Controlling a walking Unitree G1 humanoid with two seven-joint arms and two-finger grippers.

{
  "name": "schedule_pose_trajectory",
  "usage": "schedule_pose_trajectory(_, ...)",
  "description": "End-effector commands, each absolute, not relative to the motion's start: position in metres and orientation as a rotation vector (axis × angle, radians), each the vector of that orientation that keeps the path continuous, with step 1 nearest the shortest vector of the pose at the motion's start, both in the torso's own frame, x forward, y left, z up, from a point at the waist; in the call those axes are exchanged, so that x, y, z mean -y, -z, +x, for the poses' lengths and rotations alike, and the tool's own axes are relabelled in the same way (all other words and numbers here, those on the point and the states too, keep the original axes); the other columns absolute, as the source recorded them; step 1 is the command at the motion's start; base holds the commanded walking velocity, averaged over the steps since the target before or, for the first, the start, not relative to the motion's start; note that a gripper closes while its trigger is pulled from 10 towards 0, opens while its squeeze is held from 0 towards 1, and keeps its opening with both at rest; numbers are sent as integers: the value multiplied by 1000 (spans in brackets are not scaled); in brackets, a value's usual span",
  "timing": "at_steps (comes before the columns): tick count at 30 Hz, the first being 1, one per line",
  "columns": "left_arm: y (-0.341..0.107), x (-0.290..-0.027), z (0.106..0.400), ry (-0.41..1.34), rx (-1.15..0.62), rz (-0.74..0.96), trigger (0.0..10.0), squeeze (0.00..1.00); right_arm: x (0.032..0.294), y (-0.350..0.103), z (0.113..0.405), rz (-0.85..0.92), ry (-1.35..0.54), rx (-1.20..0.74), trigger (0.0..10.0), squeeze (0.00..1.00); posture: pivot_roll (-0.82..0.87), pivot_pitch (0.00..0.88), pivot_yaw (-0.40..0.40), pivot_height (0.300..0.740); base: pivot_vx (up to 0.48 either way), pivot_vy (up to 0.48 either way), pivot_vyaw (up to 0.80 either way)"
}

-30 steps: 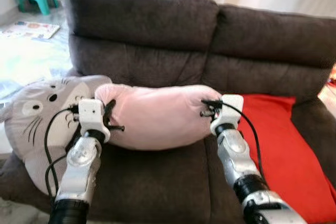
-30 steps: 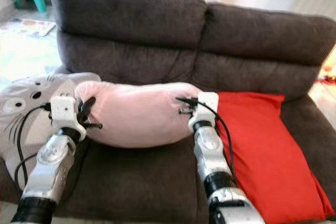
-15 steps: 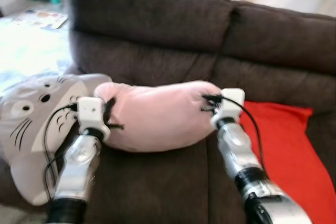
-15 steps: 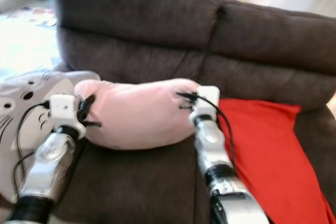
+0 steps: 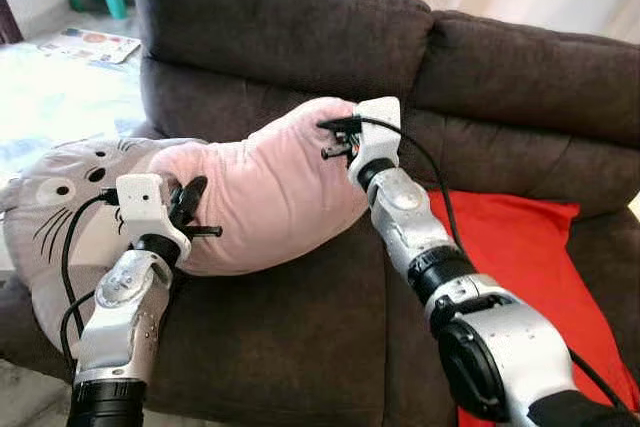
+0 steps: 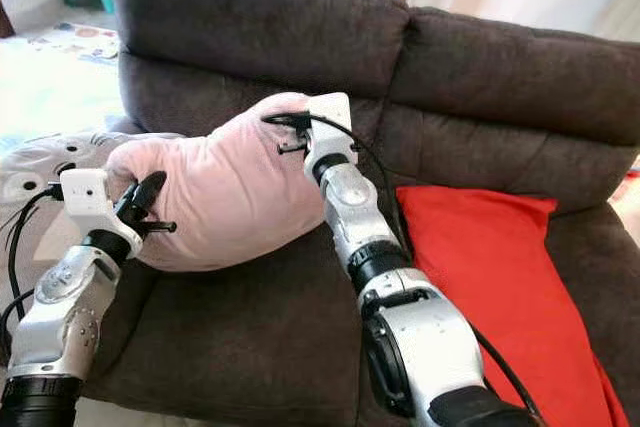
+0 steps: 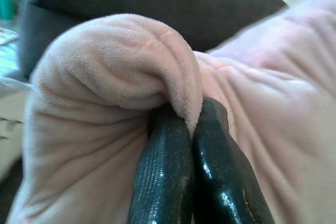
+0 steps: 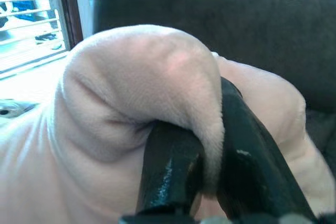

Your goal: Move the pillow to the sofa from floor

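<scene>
From the head cameras, the pink pillow (image 5: 265, 187) sits left of centre in the frame, already up over the dark brown sofa (image 5: 300, 37) seat, tilted with its right end raised against the backrest. It looks nearly placed; letting go and settling it is what's left. The left gripper (image 5: 192, 209) holds the lower-left corner, the right gripper (image 5: 338, 139) the upper-right one. A grey cat-face cushion (image 5: 60, 197) lies at far left, a red cushion (image 6: 480, 247) at right.

Left wrist view: the fingers (image 7: 163, 177) are pressed together, pinching a plush fold.

Right wrist view: the fingers (image 8: 170, 171) clamp another fold between them.
</scene>
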State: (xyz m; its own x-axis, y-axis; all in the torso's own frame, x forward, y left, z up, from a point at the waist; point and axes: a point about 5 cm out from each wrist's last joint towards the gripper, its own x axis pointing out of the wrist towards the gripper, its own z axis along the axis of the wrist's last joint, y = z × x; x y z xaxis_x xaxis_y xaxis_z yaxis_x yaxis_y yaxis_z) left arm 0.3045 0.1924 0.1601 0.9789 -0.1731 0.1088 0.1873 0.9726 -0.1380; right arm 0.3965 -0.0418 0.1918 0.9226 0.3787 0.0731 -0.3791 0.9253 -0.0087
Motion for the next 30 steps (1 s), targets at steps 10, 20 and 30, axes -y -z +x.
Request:
schedule_pose_trajectory(10,-178,-146,294,458,108,-235,10000,0,-45,-199,371,-57,-735,-34,10000,0,203,0,-193,740,0,0,0)
schedule_pose_trajectory(20,-183,-141,291,478,119,-256,10000,0,-68,-178,353,-100,-867,-184,10000,0,203,0,-205,740,0,0,0)
schedule_pose_trajectory(30,-190,-149,292,447,136,-264,10000,0,-72,-186,353,-116,-885,-152,10000,0,206,0,-205,740,0,0,0)
